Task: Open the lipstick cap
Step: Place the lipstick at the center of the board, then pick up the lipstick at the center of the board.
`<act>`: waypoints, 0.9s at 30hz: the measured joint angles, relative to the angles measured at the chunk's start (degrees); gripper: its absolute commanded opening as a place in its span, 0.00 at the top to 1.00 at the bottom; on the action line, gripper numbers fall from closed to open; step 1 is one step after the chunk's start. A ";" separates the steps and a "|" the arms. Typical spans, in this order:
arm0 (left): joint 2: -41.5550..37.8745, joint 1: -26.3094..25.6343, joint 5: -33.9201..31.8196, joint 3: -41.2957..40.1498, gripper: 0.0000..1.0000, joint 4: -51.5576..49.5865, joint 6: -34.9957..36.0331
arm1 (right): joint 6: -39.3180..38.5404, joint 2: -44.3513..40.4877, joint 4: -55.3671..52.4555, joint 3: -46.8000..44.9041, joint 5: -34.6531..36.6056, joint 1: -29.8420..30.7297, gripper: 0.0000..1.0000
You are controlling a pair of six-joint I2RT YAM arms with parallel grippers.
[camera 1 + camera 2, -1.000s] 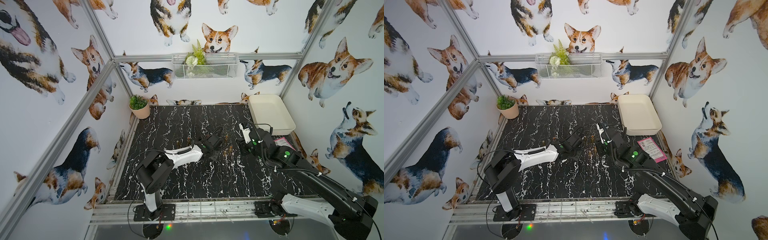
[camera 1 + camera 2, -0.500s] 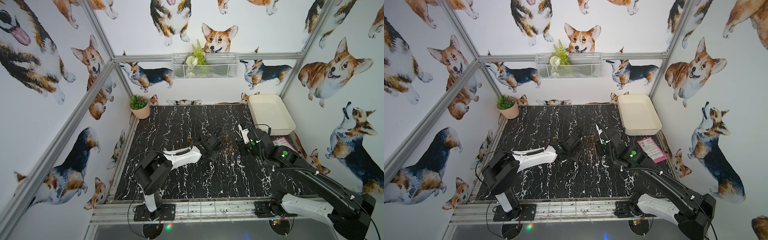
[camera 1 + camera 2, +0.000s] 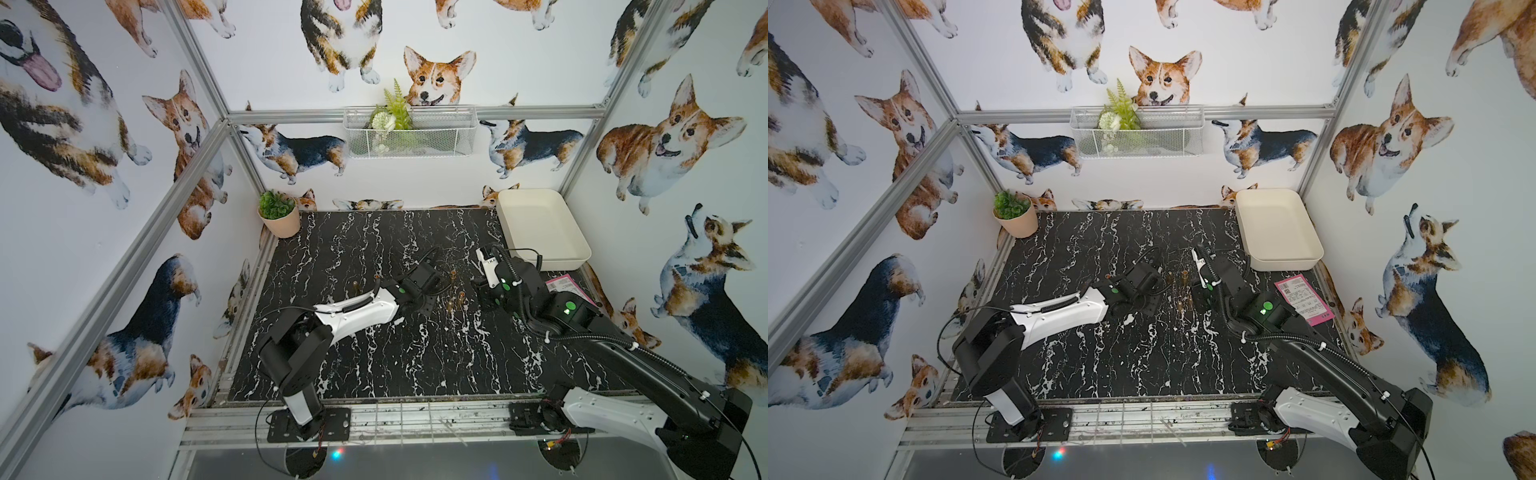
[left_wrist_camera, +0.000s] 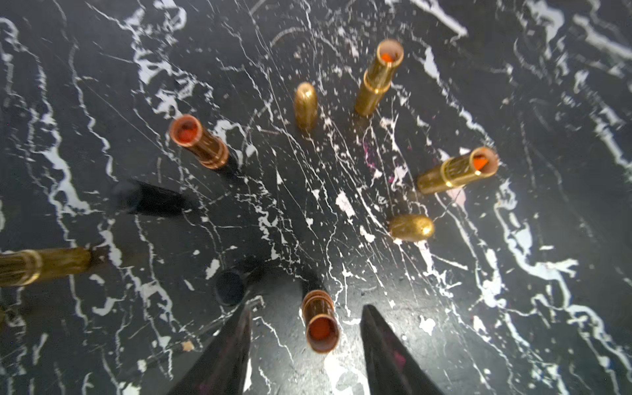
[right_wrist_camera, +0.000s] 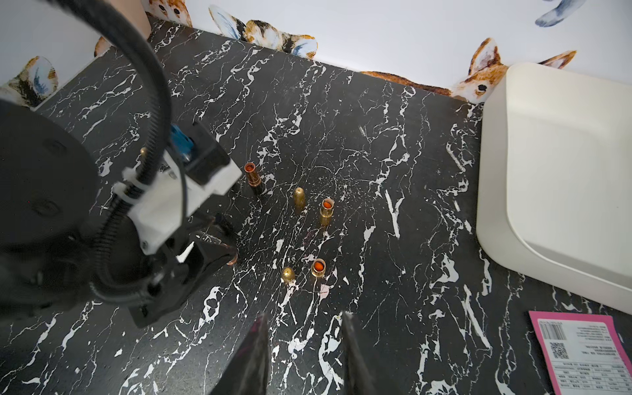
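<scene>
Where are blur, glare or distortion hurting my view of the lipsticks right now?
Left wrist view: the copper lipstick between the left fingers is soft, the gold tube at the edge smears, upright tubes fan outward from lens distortion, and glare whitens the table nearby. Right wrist view: lipsticks sharp but small, right fingers blurred. In both top views the lipsticks are tiny specks.

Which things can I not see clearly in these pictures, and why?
1. Gold tube, left wrist view: cut by the picture's edge, top unseen.
2. Copper lipstick, right wrist view: mostly behind the left arm.
3. Lipsticks, both top views: too small to tell open from capped.
4. Black cap, left wrist view: blurred, dark on dark.
</scene>
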 measured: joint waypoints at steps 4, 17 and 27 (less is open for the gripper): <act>-5.55 3.72 2.32 4.02 0.37 -5.51 -1.20 | -0.42 0.50 -0.04 0.68 -0.11 0.00 0.62; -15.04 15.93 13.57 15.82 0.35 -34.75 -2.71 | -2.32 9.33 5.03 4.28 -6.12 0.02 0.63; -15.08 19.76 18.78 4.26 0.47 -40.00 -2.08 | -1.70 13.31 7.67 5.18 -8.83 0.87 0.63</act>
